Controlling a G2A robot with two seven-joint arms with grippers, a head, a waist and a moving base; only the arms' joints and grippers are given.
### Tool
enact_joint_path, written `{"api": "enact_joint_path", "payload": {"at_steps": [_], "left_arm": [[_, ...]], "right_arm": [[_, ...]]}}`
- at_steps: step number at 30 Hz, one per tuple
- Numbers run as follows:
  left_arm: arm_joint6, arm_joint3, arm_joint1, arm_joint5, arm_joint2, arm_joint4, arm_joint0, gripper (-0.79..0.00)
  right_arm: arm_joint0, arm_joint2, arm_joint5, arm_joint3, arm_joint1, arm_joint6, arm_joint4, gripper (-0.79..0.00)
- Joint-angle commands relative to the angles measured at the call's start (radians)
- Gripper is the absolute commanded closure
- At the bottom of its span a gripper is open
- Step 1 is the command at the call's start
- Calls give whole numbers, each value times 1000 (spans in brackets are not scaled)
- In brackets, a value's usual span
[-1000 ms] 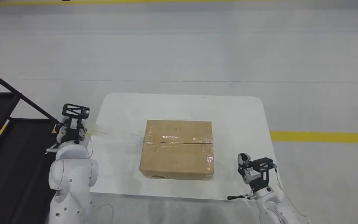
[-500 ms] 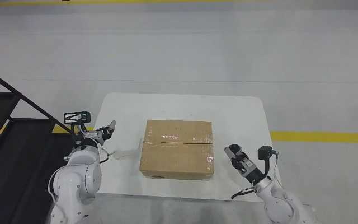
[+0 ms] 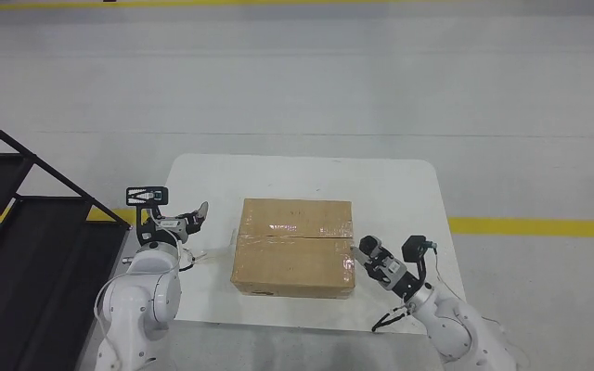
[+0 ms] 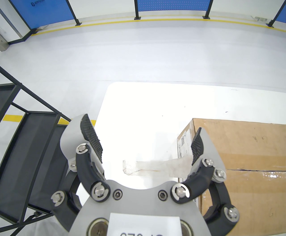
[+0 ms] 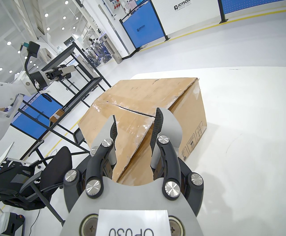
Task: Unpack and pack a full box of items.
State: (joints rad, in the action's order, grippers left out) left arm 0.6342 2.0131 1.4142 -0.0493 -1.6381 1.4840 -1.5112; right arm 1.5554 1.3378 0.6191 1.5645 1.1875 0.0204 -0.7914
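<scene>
Fingers [image 4: 91, 136] are spread wide on the left gripper [image 3: 193, 219] and parted less on the right gripper [image 3: 364, 250]. The brown box [image 3: 295, 246] is set on the white table [image 3: 390, 190] between them, a loose tape strip [image 4: 156, 166] at its left end

We see rounded white arm shells [image 3: 139, 297] and a black cable [image 3: 388, 322] behind the right gripper [image 5: 136, 120]. On the left gripper [image 4: 143, 134], silver fingers [image 4: 69, 136] carry ribbed black pads [image 4: 90, 134], with curved black links [image 4: 86, 165], screws [image 4: 100, 190] and a white label [image 4: 143, 223] behind them.

factory hall: yellow floor lines [image 3: 520, 225], blue partition panels [image 4: 169, 4]
</scene>
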Motion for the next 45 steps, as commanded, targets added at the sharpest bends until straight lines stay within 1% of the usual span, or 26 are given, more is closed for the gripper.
{"api": "enact_joint_path", "payload": {"at_steps": [1,8,15,16,18,19,28,30,32,33,34,35,37,38,39,45], "left_arm": [[0,0,0,0,0,0,0,-785],[0,0,0,0,0,0,0,-785],[0,0,0,0,0,0,0,-785],[0,0,0,0,0,0,0,-785],[0,0,0,0,0,0,0,-785],[0,0,0,0,0,0,0,-785],[0,0,0,0,0,0,0,-785],[0,0,0,0,0,0,0,-785],[0,0,0,0,0,0,0,-785],[0,0,0,0,0,0,0,-785],[0,0,0,0,0,0,0,-785],[0,0,0,0,0,0,0,-785],[0,0,0,0,0,0,0,-785],[0,0,0,0,0,0,0,-785],[0,0,0,0,0,0,0,-785],[0,0,0,0,0,0,0,-785]], "right_arm": [[-14,-11,-4,-8,1,0,-11,-342],[-58,-39,-30,-45,7,-3,-19,-360],[-76,-59,-10,-61,10,3,-2,-332],[-76,-59,-3,-60,9,6,-2,-286],[-71,-56,11,-58,8,7,2,-139],[-68,-54,18,-56,7,8,3,0],[-24,-18,90,-37,-7,45,33,0],[-16,-13,107,-30,-10,56,40,-77],[-7,-9,130,-23,-13,70,51,-139],[-6,-8,135,-21,-14,75,50,-154],[-2,-8,148,-18,-16,81,53,-160],[0,-7,158,-16,-17,85,56,-142],[4,-5,174,-13,-19,92,60,-148],[6,-5,183,-13,-20,93,69,-160],[8,-5,190,-13,-21,96,73,-197],[22,-14,223,-1,-27,126,71,-203]]}}
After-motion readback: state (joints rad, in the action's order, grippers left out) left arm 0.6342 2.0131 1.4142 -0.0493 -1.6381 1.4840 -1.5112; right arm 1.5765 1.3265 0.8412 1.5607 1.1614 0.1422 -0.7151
